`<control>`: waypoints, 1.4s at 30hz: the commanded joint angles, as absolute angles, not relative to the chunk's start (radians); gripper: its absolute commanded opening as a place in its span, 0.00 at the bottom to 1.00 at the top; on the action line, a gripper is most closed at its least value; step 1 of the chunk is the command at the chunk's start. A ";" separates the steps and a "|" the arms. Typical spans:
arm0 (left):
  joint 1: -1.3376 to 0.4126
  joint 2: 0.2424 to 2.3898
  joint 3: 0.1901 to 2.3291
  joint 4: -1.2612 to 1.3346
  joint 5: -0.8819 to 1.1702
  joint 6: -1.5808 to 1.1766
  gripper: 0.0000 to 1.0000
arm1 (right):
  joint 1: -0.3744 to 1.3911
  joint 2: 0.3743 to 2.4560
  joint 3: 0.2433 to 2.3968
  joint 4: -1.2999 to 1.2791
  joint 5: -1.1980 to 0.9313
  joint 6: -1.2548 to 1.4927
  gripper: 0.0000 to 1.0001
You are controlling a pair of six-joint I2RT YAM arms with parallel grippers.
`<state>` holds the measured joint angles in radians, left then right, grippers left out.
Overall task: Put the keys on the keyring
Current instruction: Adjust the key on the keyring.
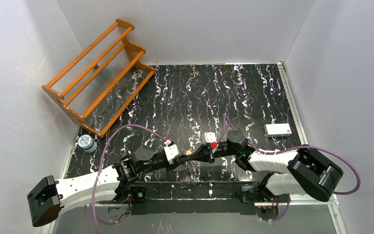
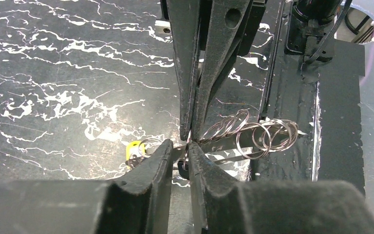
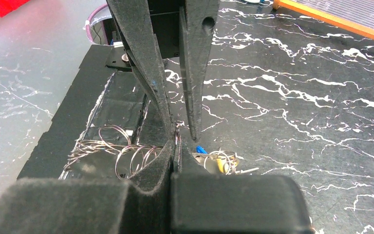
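Observation:
My two grippers meet tip to tip low over the front of the marbled table [image 1: 253, 97]. The right gripper [image 3: 177, 140] is shut on a thin wire ring, the keyring [image 3: 177, 130], held edge-on. The left gripper [image 2: 180, 148] straddles that same ring [image 2: 189, 144] with a narrow gap between its jaws, and a dark key head [image 2: 184, 168] hangs there. A yellow-headed key [image 2: 135, 148] with small rings lies just beside the tips, next to a blue key head [image 3: 200, 149]. In the top view the left gripper [image 1: 187, 155] and right gripper [image 1: 199, 153] hide the ring.
A tangle of wire rings [image 2: 258, 134] hangs in the air at the gripper tips. An orange wooden rack [image 1: 100, 75] stands back left, a small round tin [image 1: 85, 143] at the left edge, and a white card with a red mark [image 1: 278, 129] at the right.

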<state>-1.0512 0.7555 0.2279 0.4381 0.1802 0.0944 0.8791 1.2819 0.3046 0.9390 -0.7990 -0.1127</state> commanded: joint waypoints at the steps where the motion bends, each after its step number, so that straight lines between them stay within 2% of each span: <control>1: -1.051 0.782 0.265 0.449 0.173 0.108 0.13 | 0.885 1.276 0.334 1.000 -0.824 -0.121 0.01; 3: -1.051 0.796 0.270 0.447 0.180 0.111 0.01 | 0.885 1.272 0.332 1.000 -0.821 -0.123 0.01; 9: -1.051 0.803 0.313 0.347 0.169 0.136 0.00 | 0.885 1.263 0.330 0.996 -0.813 -0.123 0.02; 13: -1.052 0.809 0.388 0.205 0.145 0.194 0.00 | 0.885 1.241 0.333 0.973 -0.744 -0.117 0.26; 19: -1.052 0.884 0.504 0.026 0.140 0.259 0.00 | 0.885 1.210 0.312 0.971 -0.617 -0.113 0.38; 22: -1.052 0.928 0.536 0.006 0.136 0.268 0.00 | 0.885 1.215 0.312 0.973 -0.603 -0.107 0.39; 29: -1.052 1.002 0.567 -0.009 0.145 0.275 0.00 | 0.885 1.251 0.314 0.981 -0.573 -0.083 0.32; 42: -1.051 0.993 0.559 0.030 0.158 0.274 0.00 | 0.885 1.296 0.321 0.932 -0.616 -0.089 0.34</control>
<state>-1.0515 1.0069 0.5400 0.0212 0.1471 0.2623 0.8791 1.3056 0.3046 0.9371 -0.5983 -0.0780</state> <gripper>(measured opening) 0.012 0.328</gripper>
